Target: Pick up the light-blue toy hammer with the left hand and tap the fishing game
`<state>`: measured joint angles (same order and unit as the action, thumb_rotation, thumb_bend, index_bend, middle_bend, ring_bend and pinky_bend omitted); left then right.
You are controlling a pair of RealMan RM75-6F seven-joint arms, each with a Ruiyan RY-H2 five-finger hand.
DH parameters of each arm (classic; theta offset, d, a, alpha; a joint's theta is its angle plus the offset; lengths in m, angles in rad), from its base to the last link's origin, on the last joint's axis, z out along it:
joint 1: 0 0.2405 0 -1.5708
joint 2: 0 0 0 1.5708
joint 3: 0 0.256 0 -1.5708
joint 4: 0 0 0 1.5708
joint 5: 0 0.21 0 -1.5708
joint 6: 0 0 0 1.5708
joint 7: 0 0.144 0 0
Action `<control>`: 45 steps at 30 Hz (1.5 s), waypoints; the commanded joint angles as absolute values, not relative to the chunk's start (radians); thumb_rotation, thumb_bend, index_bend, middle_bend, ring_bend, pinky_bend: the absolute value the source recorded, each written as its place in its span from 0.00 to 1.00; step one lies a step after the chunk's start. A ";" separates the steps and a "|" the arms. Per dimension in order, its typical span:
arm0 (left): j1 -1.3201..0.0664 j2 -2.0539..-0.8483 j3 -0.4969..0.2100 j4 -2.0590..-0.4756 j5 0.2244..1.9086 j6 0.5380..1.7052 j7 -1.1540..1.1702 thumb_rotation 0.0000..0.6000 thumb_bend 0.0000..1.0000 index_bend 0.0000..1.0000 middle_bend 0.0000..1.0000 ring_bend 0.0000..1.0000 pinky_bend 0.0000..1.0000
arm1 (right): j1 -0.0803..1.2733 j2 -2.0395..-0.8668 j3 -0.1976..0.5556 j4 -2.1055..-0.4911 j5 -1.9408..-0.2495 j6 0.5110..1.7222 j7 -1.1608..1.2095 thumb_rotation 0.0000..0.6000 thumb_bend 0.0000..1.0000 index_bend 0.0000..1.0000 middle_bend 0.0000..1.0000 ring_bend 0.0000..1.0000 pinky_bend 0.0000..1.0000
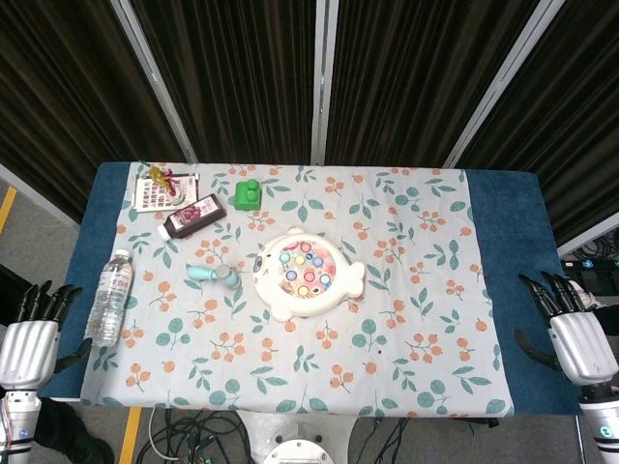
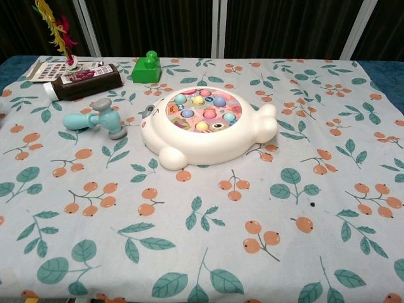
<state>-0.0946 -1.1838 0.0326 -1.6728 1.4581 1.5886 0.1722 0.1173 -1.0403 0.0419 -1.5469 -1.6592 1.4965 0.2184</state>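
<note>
A: From the head view, where is the light-blue toy hammer (image 1: 214, 275)?

B: Lying on the floral tablecloth (image 1: 406, 338), just left of the white fish-shaped fishing game (image 1: 308, 274), untouched. A water bottle (image 1: 110, 297) lies further left near the table's edge; a dark bottle (image 1: 192, 216), a card (image 1: 162, 190) and a green block (image 1: 248, 193) sit at the far side.

A: And the hands?

B: The left hand (image 1: 31, 338) hangs off the near left corner, fingers apart, holding nothing. The right hand (image 1: 571, 329) is off the right edge, likewise spread and empty.

A: The chest view?

B: Neither hand shows. The hammer (image 2: 96, 120) rests left of the game (image 2: 205, 129), its grey head pointing toward it, a little apart. The dark bottle (image 2: 82, 82) and the green block (image 2: 148, 67) lie beyond.
</note>
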 commanded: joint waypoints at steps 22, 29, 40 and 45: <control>-0.553 -1.220 -0.158 -1.567 1.426 0.974 0.051 1.00 0.22 0.24 0.23 0.09 0.09 | 0.058 -1.024 0.037 -1.565 -1.644 1.600 0.176 1.00 0.27 0.03 0.17 0.00 0.00; -0.686 -1.338 -0.178 -1.396 1.342 0.775 -0.014 1.00 0.23 0.25 0.25 0.12 0.13 | 0.059 -1.027 0.040 -1.575 -1.632 1.590 0.160 1.00 0.27 0.03 0.18 0.00 0.00; -0.731 -1.410 -0.157 -1.307 1.329 0.721 -0.110 1.00 0.26 0.32 0.29 0.16 0.16 | 0.065 -1.032 0.044 -1.574 -1.614 1.570 0.155 1.00 0.27 0.03 0.18 0.00 0.00; -0.739 -1.437 -0.151 -1.288 1.323 0.717 -0.142 1.00 0.28 0.36 0.29 0.16 0.16 | 0.068 -1.037 0.044 -1.567 -1.608 1.560 0.160 1.00 0.27 0.03 0.18 0.00 0.00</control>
